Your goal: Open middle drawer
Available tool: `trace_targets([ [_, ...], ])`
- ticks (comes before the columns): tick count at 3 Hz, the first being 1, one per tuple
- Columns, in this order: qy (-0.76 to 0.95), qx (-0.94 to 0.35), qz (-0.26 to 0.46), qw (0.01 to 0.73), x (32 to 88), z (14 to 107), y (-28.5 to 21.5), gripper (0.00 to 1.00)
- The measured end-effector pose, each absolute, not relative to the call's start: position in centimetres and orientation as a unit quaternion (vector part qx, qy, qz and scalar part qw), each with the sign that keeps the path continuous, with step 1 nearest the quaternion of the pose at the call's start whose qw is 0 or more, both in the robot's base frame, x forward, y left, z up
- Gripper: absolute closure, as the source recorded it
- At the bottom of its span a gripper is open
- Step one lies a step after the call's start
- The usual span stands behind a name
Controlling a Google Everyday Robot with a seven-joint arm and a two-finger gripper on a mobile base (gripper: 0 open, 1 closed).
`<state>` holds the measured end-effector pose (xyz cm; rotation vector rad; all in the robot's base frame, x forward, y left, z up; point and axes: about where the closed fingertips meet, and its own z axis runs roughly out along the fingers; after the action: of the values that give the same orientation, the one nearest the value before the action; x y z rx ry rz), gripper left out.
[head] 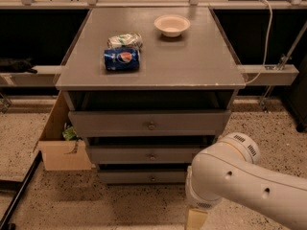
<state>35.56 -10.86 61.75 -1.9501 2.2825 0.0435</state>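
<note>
Grey drawer fronts sit in a stack of three under the surface (192, 66). The middle drawer (120, 155) lies between the wider top drawer (105, 123) and the narrower bottom drawer (122, 177), with its knob (151, 155) at the centre of its front. It does not stand out past its neighbours, so it looks not yet opened.

The tool (196, 219) hangs under the white arm (240, 176) at the picture's bottom edge, low over the floor, right of the knobs and apart from the middle one. The edge cuts it off, so I cannot tell whether it is open or closed.

By this view nothing of the task is done. Reaching the knob, gripping it and pulling are all left.

A can (122, 60) lies toward the surface's left edge and a bowl (171, 25) near its back edge.
</note>
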Motion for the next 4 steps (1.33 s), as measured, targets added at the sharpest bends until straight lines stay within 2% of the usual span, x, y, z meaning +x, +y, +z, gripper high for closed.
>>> trace_targets([
  [1,0.759,-0.645,0.010,0.089,36.3,62.1,-10.6,0.00],
  [3,0.758,-0.646,0.006,0.087,36.1,62.2,-10.6,0.00],
  [4,0.754,-0.652,0.003,0.074,37.7,61.6,-9.7,0.00],
])
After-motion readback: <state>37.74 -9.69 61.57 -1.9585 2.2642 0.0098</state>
